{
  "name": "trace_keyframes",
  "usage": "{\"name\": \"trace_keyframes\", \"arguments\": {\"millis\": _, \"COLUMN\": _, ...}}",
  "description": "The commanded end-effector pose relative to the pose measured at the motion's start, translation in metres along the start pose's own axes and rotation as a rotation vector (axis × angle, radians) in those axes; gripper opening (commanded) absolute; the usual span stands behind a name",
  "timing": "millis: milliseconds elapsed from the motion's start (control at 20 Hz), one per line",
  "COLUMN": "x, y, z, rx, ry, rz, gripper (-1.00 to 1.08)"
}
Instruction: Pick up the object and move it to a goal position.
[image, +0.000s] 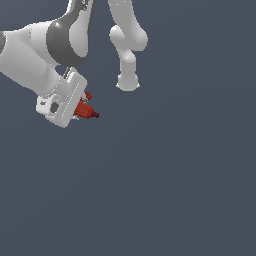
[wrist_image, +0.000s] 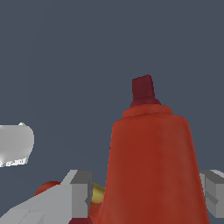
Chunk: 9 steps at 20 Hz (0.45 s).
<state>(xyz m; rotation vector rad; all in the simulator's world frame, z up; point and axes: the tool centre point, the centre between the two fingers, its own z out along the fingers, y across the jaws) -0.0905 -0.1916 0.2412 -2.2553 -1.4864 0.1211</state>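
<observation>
The object is a small red drill-like thing (image: 86, 110) with a dark nose tip, at the exterior view's upper left. It sits against the white gripper (image: 79, 111), which hangs from the white and grey arm. In the wrist view the red object (wrist_image: 151, 166) fills the space between the two grey fingers (wrist_image: 81, 194), its dark nose pointing away from the camera. The jaws are closed on its body. The object is held above the dark grey floor.
The arm's white base and lower links (image: 128, 45) stand at the top middle of the exterior view. A white rounded part (wrist_image: 15, 144) shows in the wrist view. The dark grey floor (image: 165, 190) spreads all around.
</observation>
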Motion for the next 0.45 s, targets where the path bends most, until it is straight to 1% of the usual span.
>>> {"name": "trace_keyframes", "arguments": {"millis": 0, "x": -0.0095, "y": -0.0053, "z": -0.0115, "rx": -0.002, "ry": -0.001, "rz": -0.002, "gripper": -1.0}}
{"name": "trace_keyframes", "arguments": {"millis": 200, "x": -0.0165, "y": -0.0079, "z": -0.0187, "rx": -0.002, "ry": -0.001, "rz": -0.003, "gripper": -1.0}}
{"name": "trace_keyframes", "arguments": {"millis": 400, "x": -0.0157, "y": -0.0063, "z": -0.0181, "rx": -0.002, "ry": -0.002, "rz": -0.003, "gripper": -1.0}}
